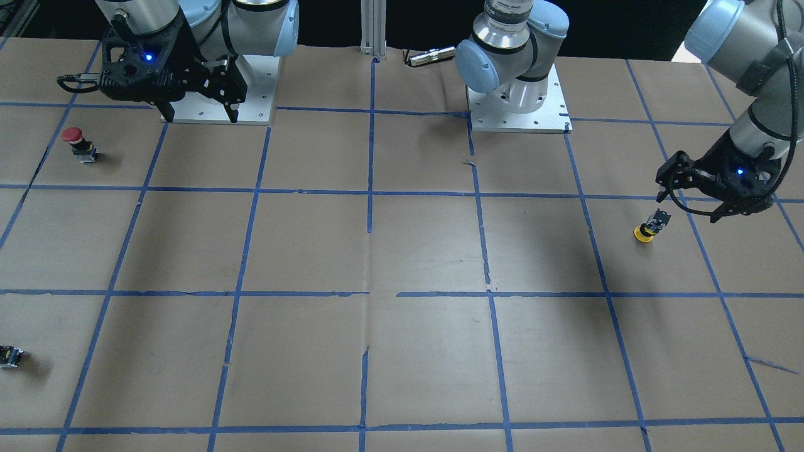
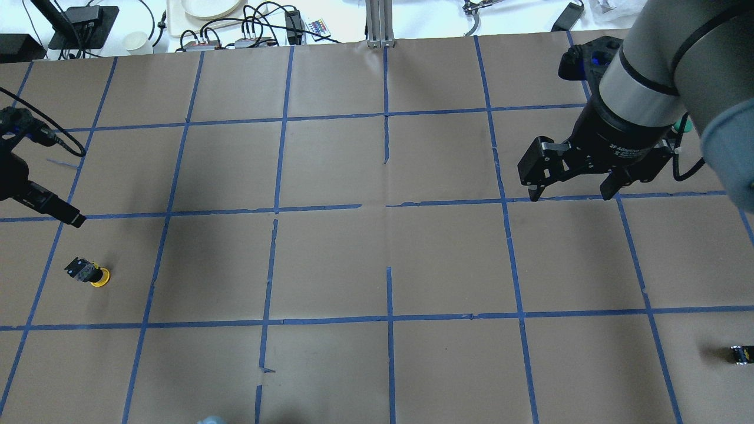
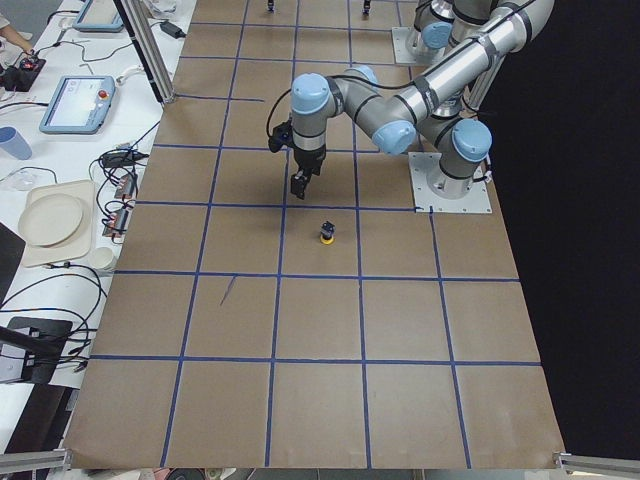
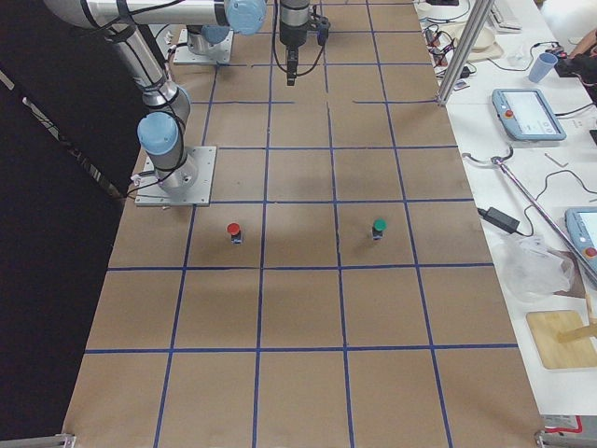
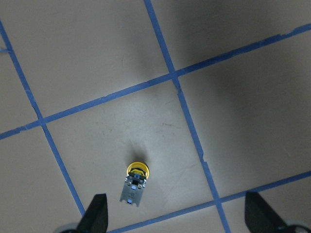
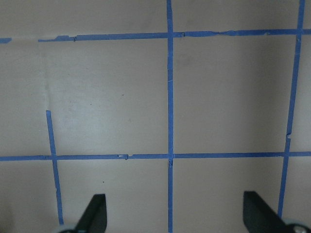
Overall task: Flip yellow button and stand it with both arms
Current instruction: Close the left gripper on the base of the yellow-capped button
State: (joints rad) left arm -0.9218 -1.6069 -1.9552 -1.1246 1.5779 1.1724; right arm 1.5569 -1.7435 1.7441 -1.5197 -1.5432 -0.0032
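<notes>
The yellow button rests with its yellow cap on the brown paper and its black-and-grey block raised at a tilt. It also shows in the overhead view, the exterior left view and the left wrist view. My left gripper hovers open and empty well above and beside it, without touching; in the left wrist view the button lies nearer the left fingertip. My right gripper hangs open and empty high over the other half of the table, and its wrist view shows only bare paper.
A red-capped button stands near the right arm's base plate. A green-capped button stands further out. Blue tape lines grid the paper.
</notes>
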